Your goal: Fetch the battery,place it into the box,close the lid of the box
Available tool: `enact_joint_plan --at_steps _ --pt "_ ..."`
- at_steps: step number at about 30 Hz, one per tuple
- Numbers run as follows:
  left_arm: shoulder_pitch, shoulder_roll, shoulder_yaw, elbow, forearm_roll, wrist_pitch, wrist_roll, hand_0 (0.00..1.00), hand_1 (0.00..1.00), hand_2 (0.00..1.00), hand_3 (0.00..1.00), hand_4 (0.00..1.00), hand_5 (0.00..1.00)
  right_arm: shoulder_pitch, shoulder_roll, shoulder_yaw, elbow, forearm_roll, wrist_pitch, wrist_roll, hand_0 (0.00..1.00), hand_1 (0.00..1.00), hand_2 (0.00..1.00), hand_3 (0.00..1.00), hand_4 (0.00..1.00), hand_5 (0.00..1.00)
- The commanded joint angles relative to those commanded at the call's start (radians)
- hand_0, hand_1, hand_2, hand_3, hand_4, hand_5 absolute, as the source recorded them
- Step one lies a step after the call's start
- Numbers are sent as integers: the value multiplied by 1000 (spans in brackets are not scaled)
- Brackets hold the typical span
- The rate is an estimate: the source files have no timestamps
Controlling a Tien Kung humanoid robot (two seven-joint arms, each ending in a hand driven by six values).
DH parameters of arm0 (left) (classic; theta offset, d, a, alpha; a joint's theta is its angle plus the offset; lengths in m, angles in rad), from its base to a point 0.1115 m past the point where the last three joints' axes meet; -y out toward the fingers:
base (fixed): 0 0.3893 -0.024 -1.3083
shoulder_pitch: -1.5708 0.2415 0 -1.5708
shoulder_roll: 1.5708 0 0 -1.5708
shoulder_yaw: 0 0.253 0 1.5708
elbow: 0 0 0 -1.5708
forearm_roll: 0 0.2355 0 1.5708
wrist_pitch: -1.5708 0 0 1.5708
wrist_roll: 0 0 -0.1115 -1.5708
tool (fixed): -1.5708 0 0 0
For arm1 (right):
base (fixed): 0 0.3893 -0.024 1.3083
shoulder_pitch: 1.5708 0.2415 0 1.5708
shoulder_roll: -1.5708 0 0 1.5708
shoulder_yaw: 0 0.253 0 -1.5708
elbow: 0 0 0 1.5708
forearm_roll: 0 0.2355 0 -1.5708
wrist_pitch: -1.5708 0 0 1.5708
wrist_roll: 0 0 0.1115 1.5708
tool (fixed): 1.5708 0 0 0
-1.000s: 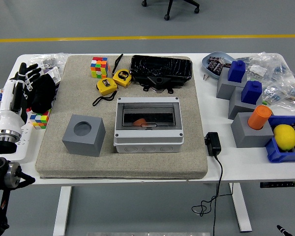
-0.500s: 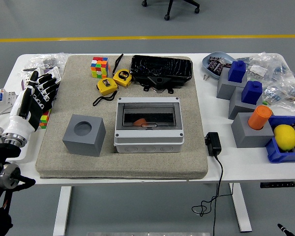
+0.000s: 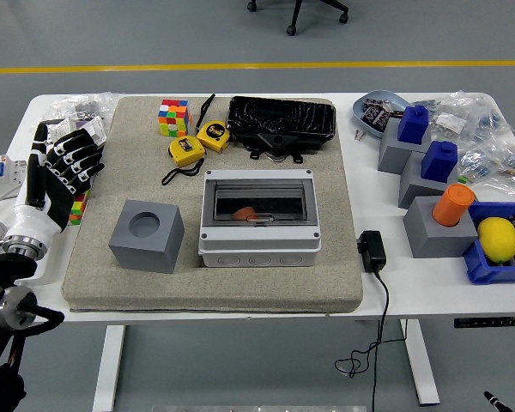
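Observation:
The grey plastic box (image 3: 257, 243) stands in the middle of the grey felt mat (image 3: 94, 279). Its smoky see-through lid (image 3: 259, 196) lies flat down over it. Through the lid I see an orange cylinder, the battery (image 3: 244, 213), lying inside. My left hand (image 3: 62, 167) hovers at the mat's left edge, well left of the box, with its fingers (image 3: 75, 151) spread and holding nothing. My right hand is out of view.
A grey cube with a round hole (image 3: 146, 234) sits left of the box. Two yellow tape measures (image 3: 197, 143), a Rubik's cube (image 3: 173, 117) and a black tray (image 3: 281, 120) lie behind it. A black power adapter (image 3: 372, 251), grey blocks (image 3: 436, 227) and a blue bin (image 3: 496, 262) stand on the right.
My left hand has moved in from the table's left edge toward the mat and lowered a little, turning slightly. The box and its lid have not moved.

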Motion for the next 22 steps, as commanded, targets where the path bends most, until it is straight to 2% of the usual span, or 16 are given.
enact_joint_plan --at_steps 2,3,8,9,22 --pt "0 -1 0 -1 9 0 0 566 627 593 621 998 998 0 0 0 0 -1 0 1 839 749 745 785 998 998" --pt "1 -2 0 -1 15 0 0 571 627 595 596 998 884 0 1 2 0 -2 0 0 838 748 741 783 998 998" --pt "4 -4 5 1 20 -1 1 571 627 595 596 998 884 -2 1 3 -1 -1 0 -1 838 748 741 783 998 998" --pt "4 -5 5 1 20 -1 1 584 630 597 594 998 853 -3 1 3 -1 -1 0 -2 838 747 742 783 998 998" --pt "2 -5 9 -5 42 7 2 587 634 603 592 998 853 0 2 9 0 -4 -1 -5 837 746 742 783 998 998"
